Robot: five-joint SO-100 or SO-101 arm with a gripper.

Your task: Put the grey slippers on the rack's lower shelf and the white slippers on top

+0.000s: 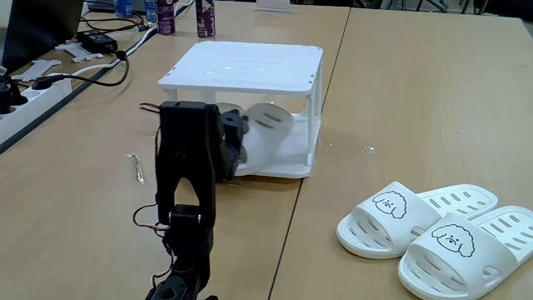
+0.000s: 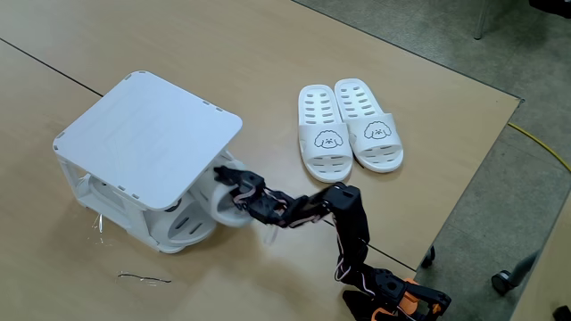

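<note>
my gripper (image 2: 227, 185) at frame centre-left, pinching a grey slipper (image 2: 212, 201) | slipper half under the rack (image 2: 147, 134) | lower shelf (image 1: 283, 162) lies straight ahead

No readable text, only drawn faces

No words, brands or numbers can be made out in either fixed view; the only markings are the outlined dog faces on the straps of the white slippers (image 1: 433, 229) (image 2: 350, 125), and the bottle labels at the table's far edge are too blurred.
</note>
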